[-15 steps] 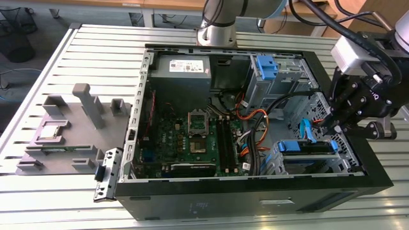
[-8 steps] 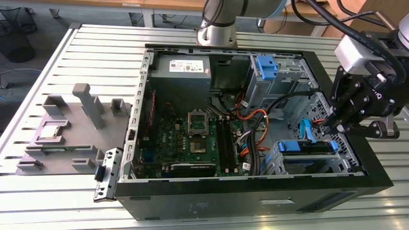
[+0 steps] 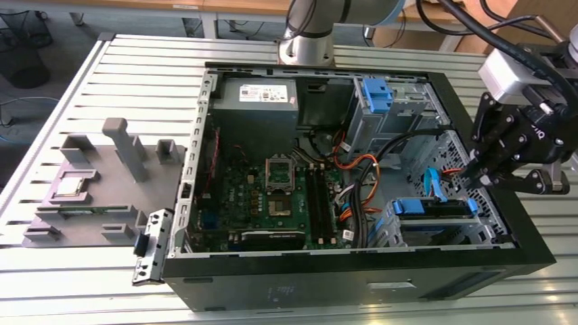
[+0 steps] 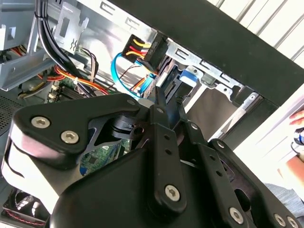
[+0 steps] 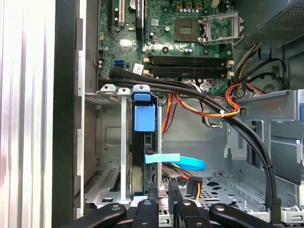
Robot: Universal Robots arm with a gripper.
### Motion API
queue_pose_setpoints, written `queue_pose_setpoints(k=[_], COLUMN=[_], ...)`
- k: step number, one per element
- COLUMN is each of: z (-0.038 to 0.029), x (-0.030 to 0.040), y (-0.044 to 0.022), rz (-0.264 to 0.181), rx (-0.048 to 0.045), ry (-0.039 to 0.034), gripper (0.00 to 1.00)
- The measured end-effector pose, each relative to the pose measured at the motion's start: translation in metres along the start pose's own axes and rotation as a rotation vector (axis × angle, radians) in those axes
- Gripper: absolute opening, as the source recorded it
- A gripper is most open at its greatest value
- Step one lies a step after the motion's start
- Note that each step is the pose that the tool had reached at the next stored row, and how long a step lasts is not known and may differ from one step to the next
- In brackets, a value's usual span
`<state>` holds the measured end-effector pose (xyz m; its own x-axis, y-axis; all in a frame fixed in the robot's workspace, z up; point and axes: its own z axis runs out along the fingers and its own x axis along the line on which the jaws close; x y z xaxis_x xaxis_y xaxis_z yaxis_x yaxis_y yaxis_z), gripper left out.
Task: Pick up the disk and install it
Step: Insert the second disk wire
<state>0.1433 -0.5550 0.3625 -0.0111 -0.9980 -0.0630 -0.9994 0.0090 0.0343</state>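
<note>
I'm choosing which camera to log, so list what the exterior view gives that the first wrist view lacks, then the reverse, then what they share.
Exterior view: the grey fixture tray beside the computer case, the arm's base and the power supply.
First wrist view: the drive cage's metal floor, seen from inside.
Shared: the motherboard, the processor socket, the disk sitting in its bay, and the end effector close to it.

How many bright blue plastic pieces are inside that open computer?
2 plainly. One blue bracket sits in the far bay near the arm's base. The disk, in its blue frame, sits in the near bay below the pincer. Others may be hidden.
</note>
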Motion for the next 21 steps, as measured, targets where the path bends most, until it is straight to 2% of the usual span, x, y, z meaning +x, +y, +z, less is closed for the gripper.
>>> queue_pose_setpoints(k=[21], z=[0.0006], x=[-0.014], y=[-0.0063], rz=[0.0], rx=[0.0], ry=[0.0001], gripper=[0.24])
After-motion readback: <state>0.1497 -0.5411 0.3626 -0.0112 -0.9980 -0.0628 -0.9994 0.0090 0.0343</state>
